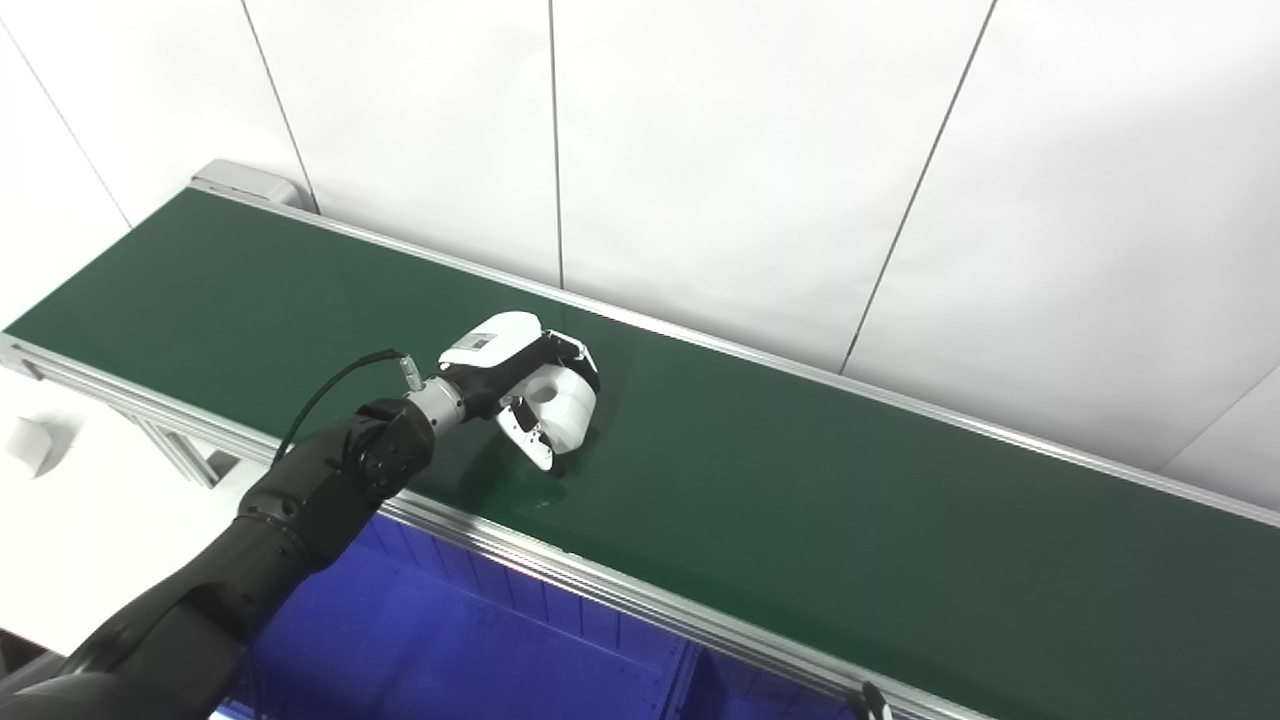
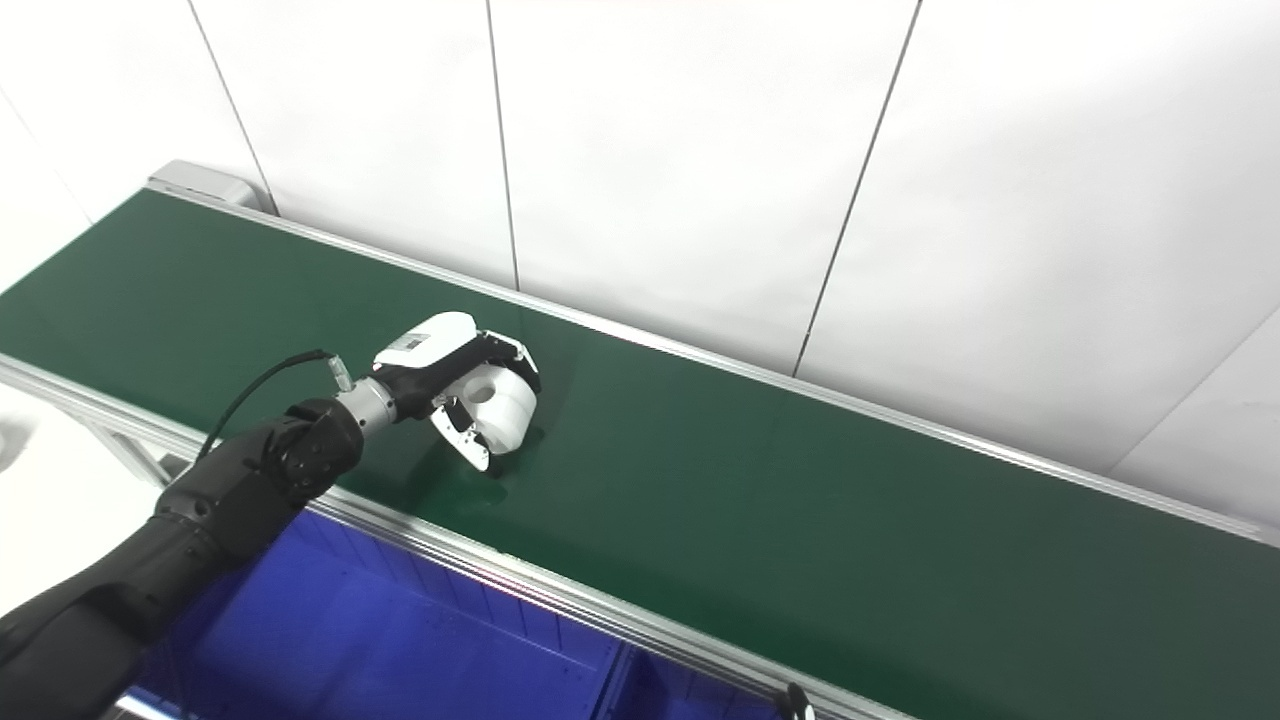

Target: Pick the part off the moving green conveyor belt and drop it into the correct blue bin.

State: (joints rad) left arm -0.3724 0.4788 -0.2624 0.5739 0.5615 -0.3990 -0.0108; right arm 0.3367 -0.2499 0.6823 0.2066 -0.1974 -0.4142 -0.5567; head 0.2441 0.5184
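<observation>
Left hand (image 1: 525, 385) pinches the white part (image 1: 560, 400) near the belt (image 1: 800, 480)'s near edge; grasp made — lifting and dropping into the blue bin (image 1: 450, 640) remain.

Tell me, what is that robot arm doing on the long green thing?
The robot's left hand is reaching over the long green conveyor belt and has its fingers wrapped around a white rounded plastic part with a hole, right at the belt's surface. The blue plastic bin waits below the belt's near edge, so the drop is not yet done. The right hand is barely in view.
</observation>
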